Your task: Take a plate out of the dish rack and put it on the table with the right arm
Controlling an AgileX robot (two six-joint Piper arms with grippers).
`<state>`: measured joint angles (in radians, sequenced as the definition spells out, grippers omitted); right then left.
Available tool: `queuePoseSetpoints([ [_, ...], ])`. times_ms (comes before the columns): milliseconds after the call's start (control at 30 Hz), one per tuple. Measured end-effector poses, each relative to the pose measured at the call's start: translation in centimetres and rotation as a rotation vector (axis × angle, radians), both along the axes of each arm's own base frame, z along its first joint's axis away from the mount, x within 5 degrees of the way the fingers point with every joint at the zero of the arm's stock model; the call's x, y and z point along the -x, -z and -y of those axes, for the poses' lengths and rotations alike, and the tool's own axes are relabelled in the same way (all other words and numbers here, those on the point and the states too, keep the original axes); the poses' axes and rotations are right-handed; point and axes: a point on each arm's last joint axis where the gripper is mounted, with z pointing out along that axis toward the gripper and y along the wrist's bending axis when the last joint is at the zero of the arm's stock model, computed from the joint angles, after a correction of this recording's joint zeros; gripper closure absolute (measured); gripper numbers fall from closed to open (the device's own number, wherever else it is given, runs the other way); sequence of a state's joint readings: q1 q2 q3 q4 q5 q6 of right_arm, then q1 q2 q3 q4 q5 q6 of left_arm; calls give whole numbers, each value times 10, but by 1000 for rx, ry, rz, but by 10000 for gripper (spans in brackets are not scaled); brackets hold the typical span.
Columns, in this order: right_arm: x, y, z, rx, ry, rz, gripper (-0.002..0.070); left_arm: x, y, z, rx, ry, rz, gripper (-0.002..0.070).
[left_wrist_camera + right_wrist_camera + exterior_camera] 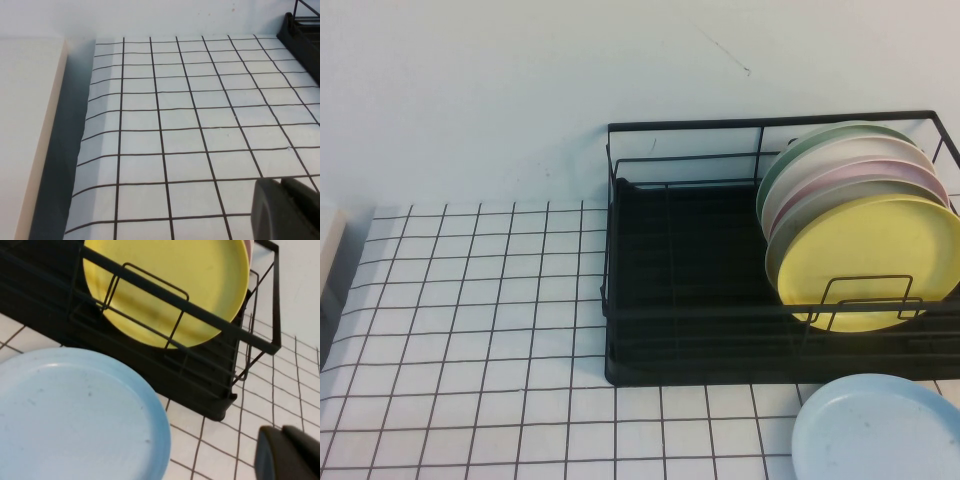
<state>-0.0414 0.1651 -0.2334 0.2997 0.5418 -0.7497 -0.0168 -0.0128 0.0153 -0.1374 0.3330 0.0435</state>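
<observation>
From my station, the round light blue plate (878,428) lies flat on the white table with its grid of thin black lines (470,330), at the near right corner of the high view, just in front of the rectangular black wire dish rack with its black tray base (690,290). Its far edge sits near the rack's front rail; I cannot tell whether they touch.

In the rack's right end a row of plates stands on edge, leaning back: a yellow plate (875,260) at the front, then a grey one (800,225), a pink one (880,172), a white one (790,190) and a green one (775,170) at the back. The left part of the rack shows only its dark tray.

The right gripper (287,452) shows only as a dark tip in its own wrist view, above the table beside the blue plate and apart from it; its fingers are closed together and have hold of nothing. The left gripper (285,210) hangs over bare grid well to the left of the rack, and I cannot tell how it stands.

I can read no brand, label or writing on any plate, on the rack or on the table.
</observation>
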Motion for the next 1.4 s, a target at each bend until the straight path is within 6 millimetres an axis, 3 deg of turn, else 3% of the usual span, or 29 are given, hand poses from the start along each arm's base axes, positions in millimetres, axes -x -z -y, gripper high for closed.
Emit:
queuePoseSetpoints([
  [200, 1, 4, -1, -4, -10, -42, 677, 0, 0, 0, 0, 0, 0, 678],
  [500, -1, 5, 2, -9, 27, 32, 677, 0, 0, 0, 0, 0, 0, 678],
  [733, 2, 26, 9, -86, 139, 123, 677, 0, 0, 0, 0, 0, 0, 678],
  [933, 3, 61, 14, -195, 249, 64, 677, 0, 0, 0, 4, -1, 0, 678],
  [1400, 3, 61, 16, -254, 288, 63, 677, 0, 0, 0, 4, -1, 0, 678],
])
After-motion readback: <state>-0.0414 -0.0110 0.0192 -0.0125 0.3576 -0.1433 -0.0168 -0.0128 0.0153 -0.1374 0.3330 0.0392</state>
